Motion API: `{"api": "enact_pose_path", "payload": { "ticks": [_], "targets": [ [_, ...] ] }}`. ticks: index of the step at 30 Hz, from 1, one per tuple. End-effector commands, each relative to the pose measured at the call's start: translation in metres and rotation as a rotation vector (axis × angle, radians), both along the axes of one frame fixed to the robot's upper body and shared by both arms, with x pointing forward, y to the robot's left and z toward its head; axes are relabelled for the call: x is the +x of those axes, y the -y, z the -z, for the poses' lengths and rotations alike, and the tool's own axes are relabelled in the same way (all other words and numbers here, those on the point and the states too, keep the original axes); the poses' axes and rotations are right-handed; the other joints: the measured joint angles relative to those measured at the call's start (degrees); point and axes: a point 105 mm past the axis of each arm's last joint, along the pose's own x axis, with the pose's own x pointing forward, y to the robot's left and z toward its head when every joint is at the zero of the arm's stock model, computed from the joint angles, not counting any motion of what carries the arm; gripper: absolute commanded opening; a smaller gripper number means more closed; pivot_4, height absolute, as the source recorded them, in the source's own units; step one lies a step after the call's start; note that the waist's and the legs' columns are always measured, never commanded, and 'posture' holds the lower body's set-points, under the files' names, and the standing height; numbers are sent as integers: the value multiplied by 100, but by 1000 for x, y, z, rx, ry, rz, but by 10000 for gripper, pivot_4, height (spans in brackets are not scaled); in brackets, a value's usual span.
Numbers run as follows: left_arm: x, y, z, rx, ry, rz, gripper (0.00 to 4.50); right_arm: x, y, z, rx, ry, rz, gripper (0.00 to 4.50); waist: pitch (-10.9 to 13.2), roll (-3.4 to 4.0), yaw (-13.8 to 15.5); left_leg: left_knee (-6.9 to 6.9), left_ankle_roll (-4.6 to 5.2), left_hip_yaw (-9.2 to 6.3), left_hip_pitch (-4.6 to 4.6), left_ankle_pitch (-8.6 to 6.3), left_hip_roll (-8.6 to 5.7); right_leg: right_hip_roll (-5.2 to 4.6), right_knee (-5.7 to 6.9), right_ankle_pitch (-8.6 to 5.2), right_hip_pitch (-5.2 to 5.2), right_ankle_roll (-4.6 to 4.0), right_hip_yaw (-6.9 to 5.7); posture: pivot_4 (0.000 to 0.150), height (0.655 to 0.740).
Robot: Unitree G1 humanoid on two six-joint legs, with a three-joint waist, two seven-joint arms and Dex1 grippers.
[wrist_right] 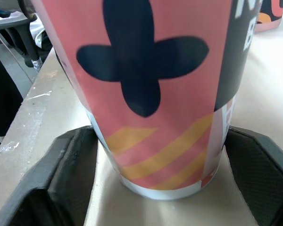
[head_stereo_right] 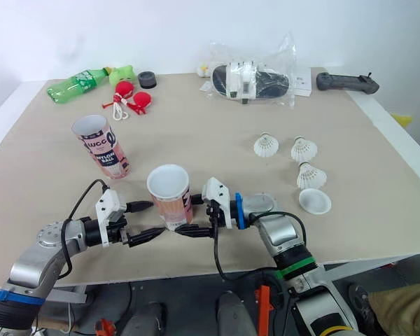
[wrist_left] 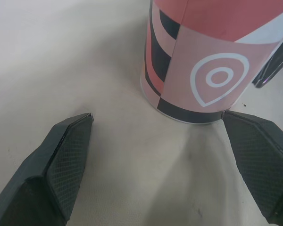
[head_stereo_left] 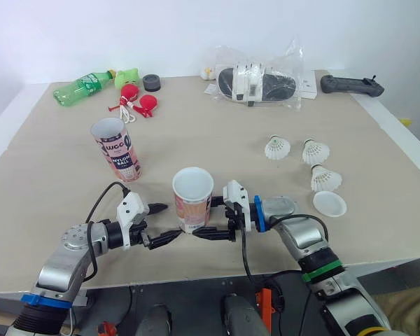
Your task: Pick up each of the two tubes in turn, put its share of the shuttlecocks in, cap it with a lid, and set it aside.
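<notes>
The tube [head_stereo_left: 192, 199], judged light, thin-walled and crushable, sits low between the right gripper's [head_stereo_left: 204, 220] still open jaws; the left gripper's [head_stereo_left: 171, 221] jaws are spread wide, the tube just ahead.

A: Lighting?
B: Bright, even, diffuse, from above. Table [head_stereo_left: 217, 133] is uniformly lit. The wall [head_stereo_left: 196, 28] is near white, close to clipping.
A: Shadows?
B: Short and soft. There's a faint one at the base of the pink tube [wrist_left: 212, 61] in the left wrist view.
A: Glare?
B: Specular patches on the plastic bag [head_stereo_left: 287, 63].
A: Focus?
B: Head views are sharp. In the right wrist view the tube's print is soft because it's so close.
</notes>
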Motion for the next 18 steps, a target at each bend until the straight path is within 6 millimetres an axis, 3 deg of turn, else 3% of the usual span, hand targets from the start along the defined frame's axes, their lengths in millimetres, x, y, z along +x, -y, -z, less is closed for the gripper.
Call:
{"api": "enact_pose_path", "payload": {
  "ticks": [1,6,9,13,16,18],
  "targets": [
    [0,-1,-4,7,12,-4,45000,2,-3,-7,14,23,-10,33221,0,0,0,0,0,0,0,0,0,0,0,0,1,0,0,1500,7400],
    [1,-1,-4,9,13,-3,45000,-1,-4,-14,37,25,-20,33221,0,0,1,1,0,0,0,0,0,0,0,0,1,0,0,1500,7400],
    [1,-1,-4,9,14,-3,45000,-2,-3,-28,79,40,-11,33221,0,0,1,1,0,0,0,0,0,-1,0,0,1,0,0,1500,7400],
    [1,0,-4,8,15,-3,45000,4,9,-71,176,86,67,33221,0,0,5,1,-1,-1,-4,0,0,-1,0,0,-1,0,0,1500,7400],
    [2,3,-7,-8,24,0,45000,21,41,-122,293,140,259,33221,1,1,6,2,-1,-1,-5,0,-2,-3,0,1,-1,2,0,1500,7400],
    [5,9,-10,-26,34,10,45000,32,67,-144,337,178,403,33221,0,0,27,3,-1,-1,-7,1,-2,-3,0,3,-1,1,0,1500,7400]
  ]
}}
